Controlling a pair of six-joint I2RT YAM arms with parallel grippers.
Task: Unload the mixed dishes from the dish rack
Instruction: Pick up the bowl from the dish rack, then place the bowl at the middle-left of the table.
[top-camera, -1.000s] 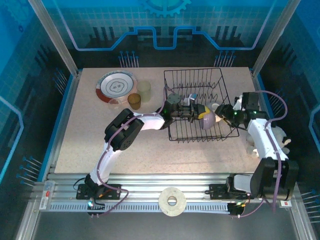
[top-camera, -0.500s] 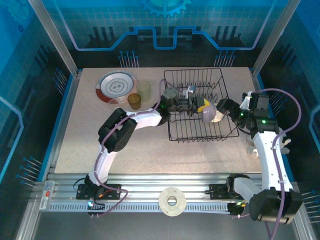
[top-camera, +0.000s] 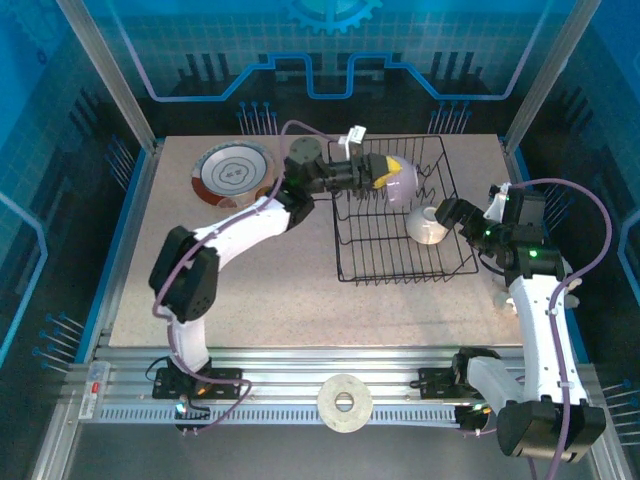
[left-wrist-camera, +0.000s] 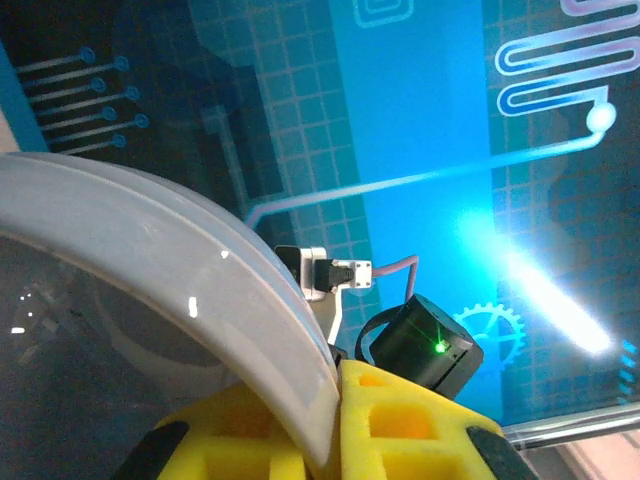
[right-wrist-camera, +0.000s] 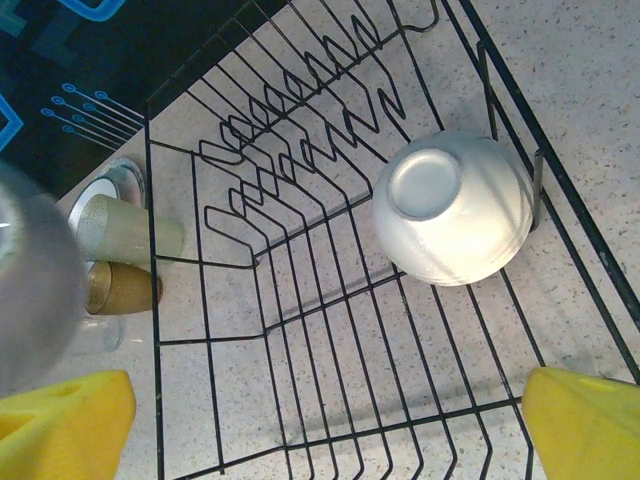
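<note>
The left gripper (top-camera: 385, 170) is clamped on the rim of the lilac cup (top-camera: 404, 181). Its arm is stretched long and raised, and the far rim of the dish rack (top-camera: 400, 277) lies below the fingers. The cup is tipped on its side, mouth toward the wrist. The right gripper (top-camera: 447, 214) gapes wide, arm reared up. Just ahead of its fingers (right-wrist-camera: 65, 420) a cream cup (right-wrist-camera: 455, 210) sits base-up by the rack's right wall, with bare wire floor beside it.

The cup (left-wrist-camera: 130, 330) runs off the left wrist view at 6 and 9 o'clock. At 9 o'clock in the right wrist view, a blurred grey shape (right-wrist-camera: 30, 280) is edge-cut.
</note>
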